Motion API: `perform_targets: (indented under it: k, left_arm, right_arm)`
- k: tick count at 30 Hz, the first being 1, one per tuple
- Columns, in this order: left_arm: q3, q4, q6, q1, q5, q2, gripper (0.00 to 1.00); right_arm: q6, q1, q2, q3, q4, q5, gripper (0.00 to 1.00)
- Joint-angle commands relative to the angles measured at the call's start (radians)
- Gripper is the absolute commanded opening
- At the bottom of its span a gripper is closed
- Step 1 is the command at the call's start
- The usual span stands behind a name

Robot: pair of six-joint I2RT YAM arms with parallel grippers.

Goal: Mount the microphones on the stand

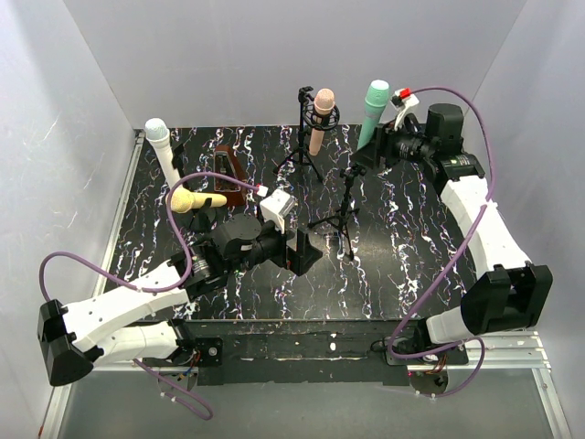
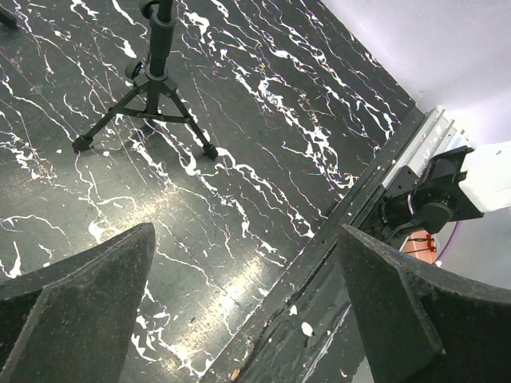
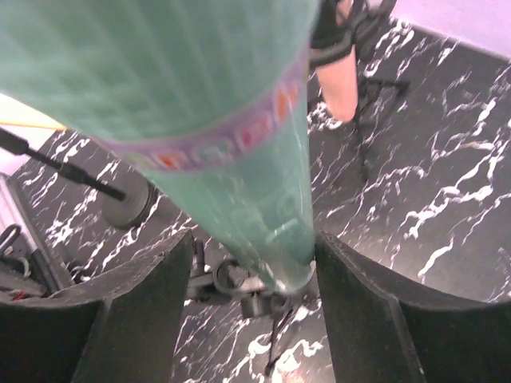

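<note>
Right hand point(image 1: 373, 139) clamped on lower body of green microphone point(image 1: 376, 105), held upright, head up, over far right of counter point(image 1: 411, 247). Empty stand point(image 1: 345, 208) nearer centre, its clip point(image 1: 353, 171) close to mic's tail. Pink microphone point(image 1: 321, 117) already seated in far stand point(image 1: 299, 161). Left hand point(image 1: 303, 252) spread apart, empty, beside empty stand's feet. Step, as judged: bringing green mic to clip. Next: line tail over clip, press in; left hand could steady stand.
</note>
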Motion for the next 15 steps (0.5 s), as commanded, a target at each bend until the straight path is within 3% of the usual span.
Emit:
perform_targets:
  k: [1,8,15]
  left_arm:
    - [0.003,0.011,-0.006,0.003,0.016,-0.038,0.98]
    - [0.006,-0.001,-0.006,0.003,0.027,-0.057,0.98]
    - [0.029,-0.035,-0.003,0.003,0.044,-0.060,0.98]
  right_arm:
    - [-0.015,-0.009,-0.038,0.035,-0.131,-0.060,0.72]
    - [-0.028,-0.038,-0.148,0.005,-0.133,-0.078,0.84]
    - [-0.034,-0.122,-0.286,-0.132,-0.102,-0.149,0.86]
